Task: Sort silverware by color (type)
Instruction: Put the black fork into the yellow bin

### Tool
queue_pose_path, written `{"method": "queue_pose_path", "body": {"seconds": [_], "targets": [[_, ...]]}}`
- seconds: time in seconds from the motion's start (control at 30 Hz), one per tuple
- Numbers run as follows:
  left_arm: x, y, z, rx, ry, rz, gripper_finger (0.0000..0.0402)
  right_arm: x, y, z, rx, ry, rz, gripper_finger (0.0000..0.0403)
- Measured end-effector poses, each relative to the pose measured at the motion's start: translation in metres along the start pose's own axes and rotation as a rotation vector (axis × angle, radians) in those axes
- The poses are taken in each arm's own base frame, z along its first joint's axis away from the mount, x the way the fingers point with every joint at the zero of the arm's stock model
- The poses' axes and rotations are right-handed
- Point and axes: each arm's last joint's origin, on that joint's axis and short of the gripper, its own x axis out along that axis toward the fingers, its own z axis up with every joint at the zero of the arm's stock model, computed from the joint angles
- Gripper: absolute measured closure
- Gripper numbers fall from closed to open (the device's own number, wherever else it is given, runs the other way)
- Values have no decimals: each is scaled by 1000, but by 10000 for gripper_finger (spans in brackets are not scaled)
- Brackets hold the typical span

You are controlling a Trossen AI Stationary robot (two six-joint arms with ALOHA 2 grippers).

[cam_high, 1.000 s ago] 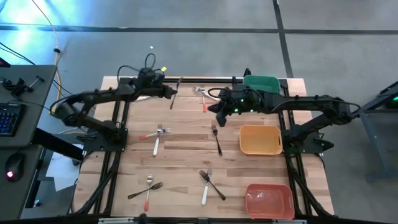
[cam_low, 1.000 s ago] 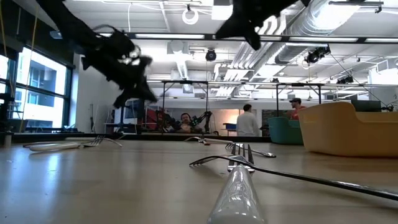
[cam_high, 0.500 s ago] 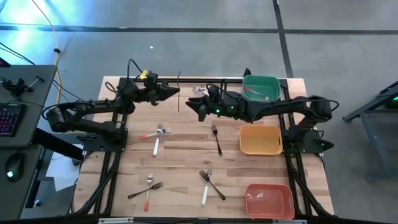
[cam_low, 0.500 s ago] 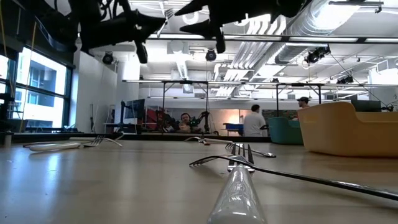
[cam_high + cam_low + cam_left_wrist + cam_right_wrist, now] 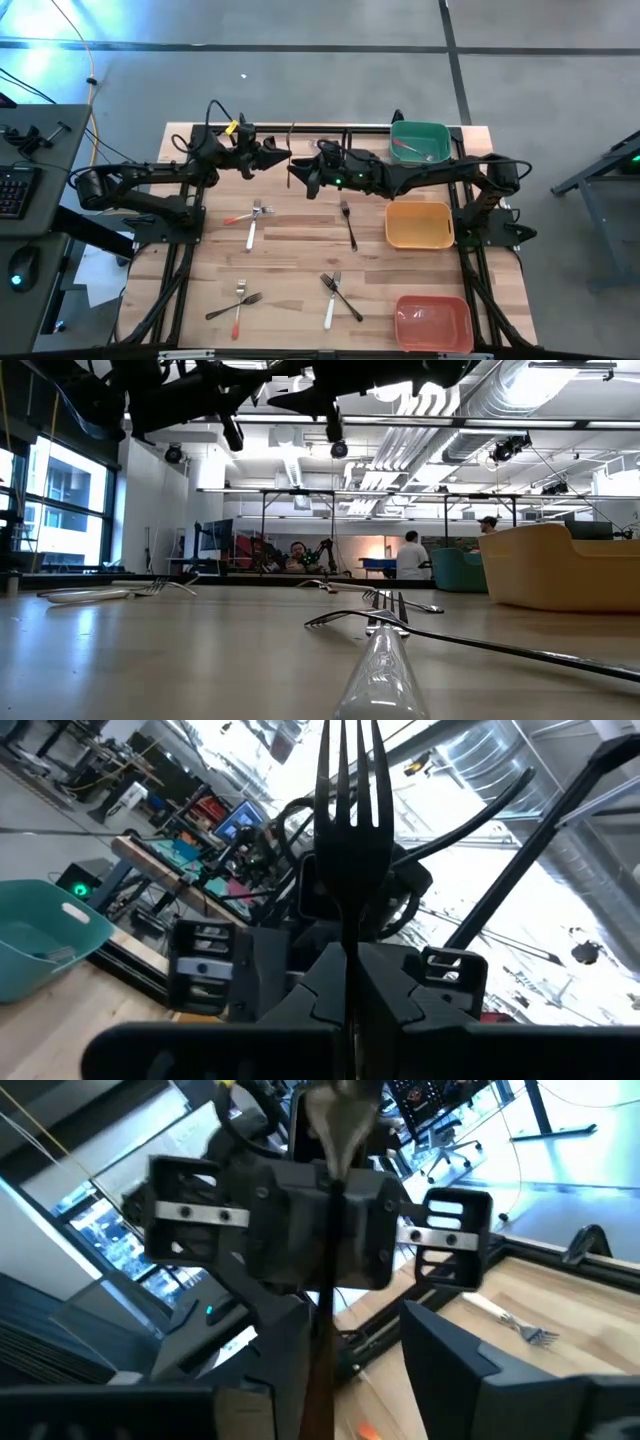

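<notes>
A black fork (image 5: 350,810) is held high above the table's far middle by my left gripper (image 5: 280,155), which is shut on it. My right gripper (image 5: 298,172) faces it from the right. It is open, and its fingers (image 5: 280,1365) stand on either side of the fork's handle (image 5: 322,1350); I cannot tell whether one of them touches it. Other silverware lies flat on the table: a red-handled and a white-handled fork (image 5: 252,216), a black fork (image 5: 348,223), and two pairs nearer the front (image 5: 236,302) (image 5: 338,296). My left gripper pinches the black fork's handle (image 5: 350,935) between its two fingers, below the tines. The fingers come level from the table's left and lie across the fork. The fork is lifted clear of the table, and its tines stick out past the fingers.
A green bin (image 5: 418,142) with a utensil in it stands at the far right. A yellow bin (image 5: 418,224) stands in front of it and a red bin (image 5: 433,322) at the near right. Another fork (image 5: 520,1325) lies on the wood under the arms.
My left gripper has risen higher with the black fork and turned level, and the fork still hangs clear. My right gripper has moved up and toward the table's left edge until it reached the fork.
</notes>
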Motion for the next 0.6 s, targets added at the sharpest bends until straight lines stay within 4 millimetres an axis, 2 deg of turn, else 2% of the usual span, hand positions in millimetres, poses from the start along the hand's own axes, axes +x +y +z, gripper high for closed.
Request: {"method": "queue_pose_path", "body": {"seconds": [0.27, 0.4, 0.5, 0.6], "targets": [[2, -3, -2, -5, -5, -6, 401, 5, 2, 1, -12, 8, 18, 298], [5, -4, -6, 14, 3, -2, 401, 5, 2, 0, -38, 30, 32, 339], [7, -6, -10, 23, 7, 1, 401, 5, 3, -1, -39, 49, 41, 384], [8, -7, -12, 20, 5, 1, 401, 5, 3, -1, -39, 51, 45, 393]]}}
